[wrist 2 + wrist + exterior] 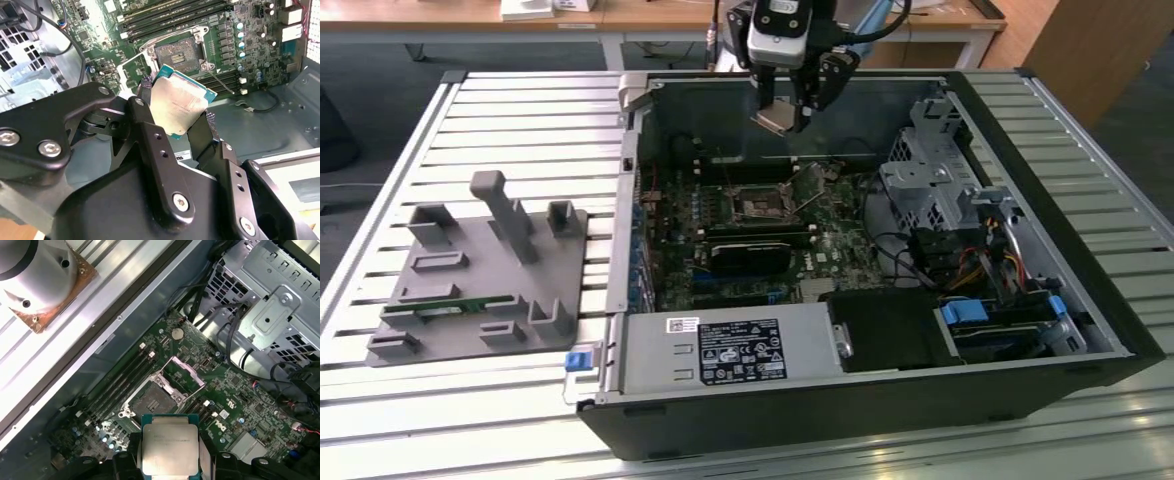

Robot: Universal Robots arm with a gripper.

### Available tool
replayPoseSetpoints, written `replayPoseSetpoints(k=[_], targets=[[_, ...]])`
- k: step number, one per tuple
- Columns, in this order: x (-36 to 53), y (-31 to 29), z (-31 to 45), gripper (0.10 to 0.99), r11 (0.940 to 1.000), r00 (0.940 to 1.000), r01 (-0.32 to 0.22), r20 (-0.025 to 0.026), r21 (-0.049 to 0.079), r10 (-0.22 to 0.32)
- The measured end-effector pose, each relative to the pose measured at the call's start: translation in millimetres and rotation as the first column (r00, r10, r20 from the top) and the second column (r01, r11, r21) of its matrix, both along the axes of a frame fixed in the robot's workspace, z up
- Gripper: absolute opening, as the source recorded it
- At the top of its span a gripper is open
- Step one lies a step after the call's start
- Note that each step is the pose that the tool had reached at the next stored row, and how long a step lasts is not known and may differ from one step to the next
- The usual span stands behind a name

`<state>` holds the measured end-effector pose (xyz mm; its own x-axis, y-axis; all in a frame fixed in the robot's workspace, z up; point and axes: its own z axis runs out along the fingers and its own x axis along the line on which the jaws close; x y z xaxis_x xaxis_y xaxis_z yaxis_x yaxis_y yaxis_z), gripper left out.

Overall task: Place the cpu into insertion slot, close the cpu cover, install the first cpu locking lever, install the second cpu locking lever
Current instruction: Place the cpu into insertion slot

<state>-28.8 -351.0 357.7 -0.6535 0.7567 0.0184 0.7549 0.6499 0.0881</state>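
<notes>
"Pinching anything, that claw (787, 112)?"

"Yes. Its two black fingers (150, 130) press on opposite edges of the cpu (778, 118), so the chip sits between them with its pale metal top showing. In the exterior view it hangs at the upper centre of the frame, tilted, over the open computer case (854, 420)."

"And the insertion slot (758, 203)?"

"Lower down, near the middle of the frame, on the green board (720, 275). The chip is in the air above it, clearly apart. Both wrist views show the dark square socket bare, nothing seated in it."

"Is the cpu cover (187, 375) down?"

"No. In the first wrist view it stands raised off the socket, hinged up along one side, its square window open to the board behind. A thin metal lever (220, 80) in the second wrist view lies loose beside the socket, not latched."

"What else is around?"

"A long black card (754, 255) lies just below the socket in the exterior view. A silver drive cage (934, 180) fills the case's side toward the exterior view's right, with bundled cables (981, 265) under it. Out on the slatted surface (400, 400), at the exterior view's left, sits a grey fixture plate (454, 320) with upright posts and a small green strip (447, 308) resting in it."
</notes>
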Motion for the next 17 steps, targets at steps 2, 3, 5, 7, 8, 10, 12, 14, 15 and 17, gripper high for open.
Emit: replayPoseSetpoints(k=[2, 3, 5, 7, 8, 10, 12, 14, 15, 17], targets=[[0.0, 0.0, 0.0, 0.541, 0.9999, 0.9999, 0.014, 0.0, 0.0, -0.014], [0.0, 0.0, 0.0, 0.541, 0.9998, 0.9998, 0.02, 0.0, 0.0, -0.02], [0.0, 0.0, -0.1, 0.541, 0.9994, 0.9994, 0.035, 0.0, 0.0, -0.035], [0.0, 0.0, -0.1, 0.541, 0.9988, 0.9988, 0.048, 0.0, 0.0, -0.048], [0.0, 0.0, -0.1, 0.541, 0.9985, 0.9985, 0.055, 0.0, 0.0, -0.055], [0.0, 0.0, -0.2, 0.541, 0.9977, 0.9977, 0.068, 0.0, 0.0, -0.068], [0.0, 0.0, -0.3, 0.541, 0.9963, 0.9963, 0.086, 0.0, 0.0, -0.086], [0.0, 0.0, -0.4, 0.541, 0.9943, 0.9943, 0.107, 0.0, -0.001, -0.107], [0.0, 0.0, -0.5, 0.541, 0.993, 0.993, 0.119, 0.0001, -0.001, -0.119], [0.0, 0.0, -0.8, 0.541, 0.9897, 0.9897, 0.143, 0.0001, 0.0, -0.143]])
